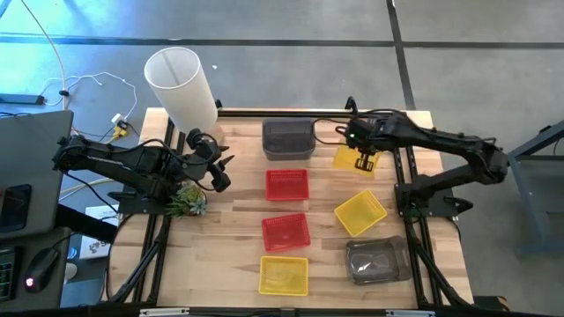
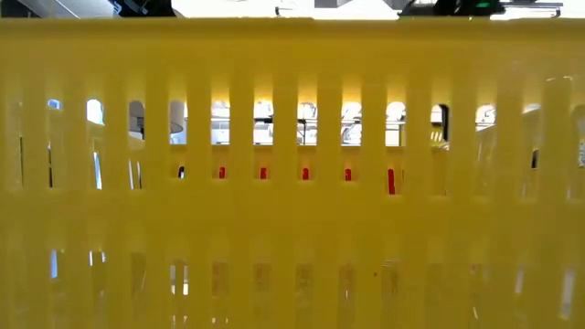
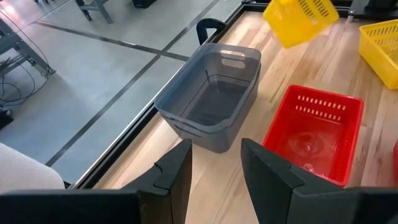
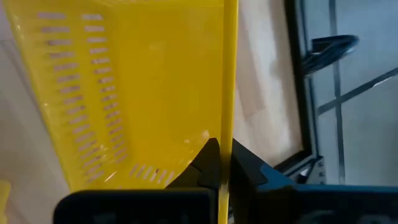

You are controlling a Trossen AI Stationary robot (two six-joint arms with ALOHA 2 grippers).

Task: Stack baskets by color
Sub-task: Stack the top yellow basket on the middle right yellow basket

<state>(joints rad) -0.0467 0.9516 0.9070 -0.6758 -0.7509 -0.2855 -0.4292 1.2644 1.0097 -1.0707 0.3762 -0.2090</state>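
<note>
My right gripper [image 1: 363,162] is shut on a yellow basket [image 1: 350,156], which it holds tilted above the table's far right part; the left wrist view shows that basket [image 3: 300,18] in the air. Another yellow basket [image 1: 360,212] lies right of centre. A third yellow basket [image 1: 284,275] sits at the near edge, and its slotted wall [image 2: 292,228] fills the low view. Two red baskets [image 1: 287,185] [image 1: 286,232] lie mid-table. One grey basket [image 1: 288,139] is at the far edge, another [image 1: 376,261] near right. My left gripper [image 3: 214,171] waits open at the left, facing the far grey basket [image 3: 211,96]. My right gripper pinches one side wall of the yellow basket at its rim [image 4: 225,106], with one finger inside the basket and one outside. The fingers [image 4: 208,158] come from above, slanting down. The basket is lifted clear of the table and hangs tilted below the gripper.
A tall white cylinder [image 1: 181,88] stands at the far left corner. A small green plant [image 1: 187,201] sits by the left arm. Bare wood shows between the baskets and along the left half. Black rails [image 1: 410,202] frame the table.
</note>
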